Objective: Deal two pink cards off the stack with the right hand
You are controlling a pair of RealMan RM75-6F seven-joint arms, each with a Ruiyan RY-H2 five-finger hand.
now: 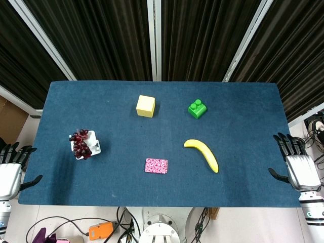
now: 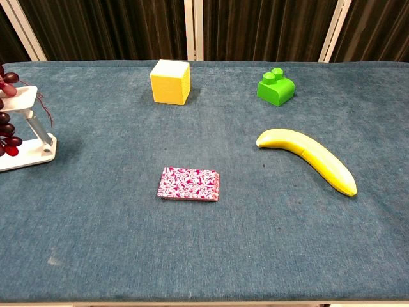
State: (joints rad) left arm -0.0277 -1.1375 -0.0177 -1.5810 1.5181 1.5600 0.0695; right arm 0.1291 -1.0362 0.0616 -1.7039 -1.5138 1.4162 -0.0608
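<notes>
The head view looks straight down from high up and takes in the whole blue surface [image 1: 243, 126]. The chest view sits low at the near edge, close in, looking across toward the dark curtain [image 2: 255, 29]. Both show the card stack [image 1: 156, 165], banana [image 1: 202, 154] and yellow block [image 1: 145, 106].

Banana [image 1: 202, 154] between right robot hand [image 1: 296, 164] and card stack [image 1: 156, 165].

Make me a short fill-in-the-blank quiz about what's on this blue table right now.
1. The pink card stack lies between the grapes and the ____.
2. The block with studs on top is ____ in colour.
3. The right hand holds ____.

Missing words: banana; green; nothing
</notes>
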